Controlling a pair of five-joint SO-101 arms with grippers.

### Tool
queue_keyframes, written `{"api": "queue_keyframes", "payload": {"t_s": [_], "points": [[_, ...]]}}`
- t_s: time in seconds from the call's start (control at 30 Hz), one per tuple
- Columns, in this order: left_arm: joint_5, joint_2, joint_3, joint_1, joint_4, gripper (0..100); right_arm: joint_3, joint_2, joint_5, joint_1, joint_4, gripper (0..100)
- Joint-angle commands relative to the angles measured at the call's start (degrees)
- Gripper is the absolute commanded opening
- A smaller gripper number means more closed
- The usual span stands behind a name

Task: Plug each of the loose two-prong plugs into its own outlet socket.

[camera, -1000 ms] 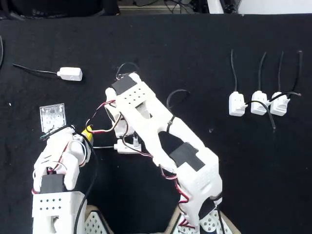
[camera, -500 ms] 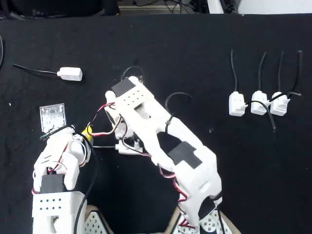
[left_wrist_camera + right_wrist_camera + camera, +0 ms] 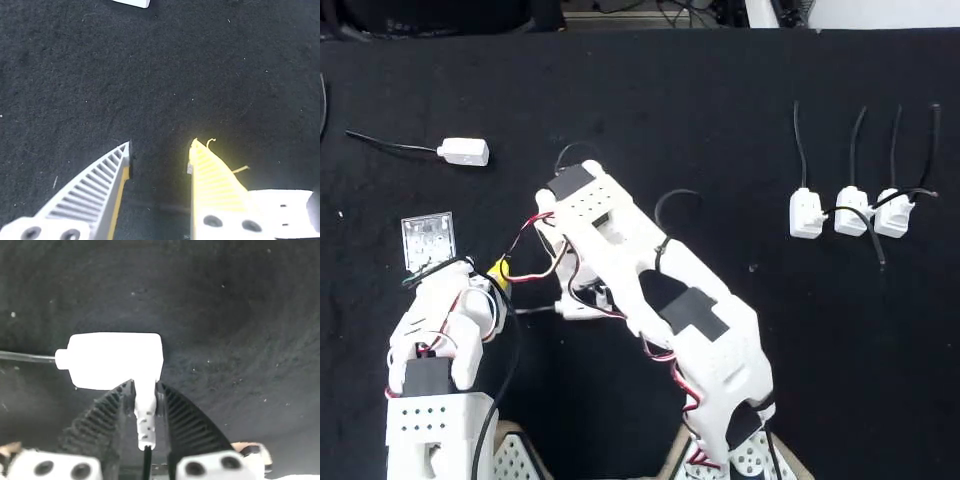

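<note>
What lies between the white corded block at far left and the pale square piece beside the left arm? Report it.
Nothing: in the high view, bare black table separates the corded block from the square piece.

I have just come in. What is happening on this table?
The right gripper is shut on a small white plug and holds it against a white socket block near the middle of the black table. The left gripper is open over bare table. A row of white blocks lies far right.
</note>
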Motion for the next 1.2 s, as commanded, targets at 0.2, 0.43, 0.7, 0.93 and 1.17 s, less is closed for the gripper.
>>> {"api": "queue_keyframes", "payload": {"t_s": [0.2,0.43,0.7,0.93,1.17], "points": [[-0.44,-0.53,-1.36,-0.66,-0.44,19,0.84,-3.82,22.68,0.35,-4.57,10.6],[-0.09,-0.53,-2.59,-5.05,-0.26,19,0.48,-3.91,33.14,1.14,-3.43,27.3],[0.0,-0.53,-4.79,-11.91,-0.26,19,-4.18,-5.93,52.92,4.66,-1.93,27.6],[0.88,-0.53,-5.85,-17.98,-0.35,19,-4.35,-9.45,72.79,2.81,-0.18,35.1],[2.81,-0.53,-6.11,-18.42,-0.26,19,2.15,-9.45,90.9,-0.18,3.87,36.0]]}}
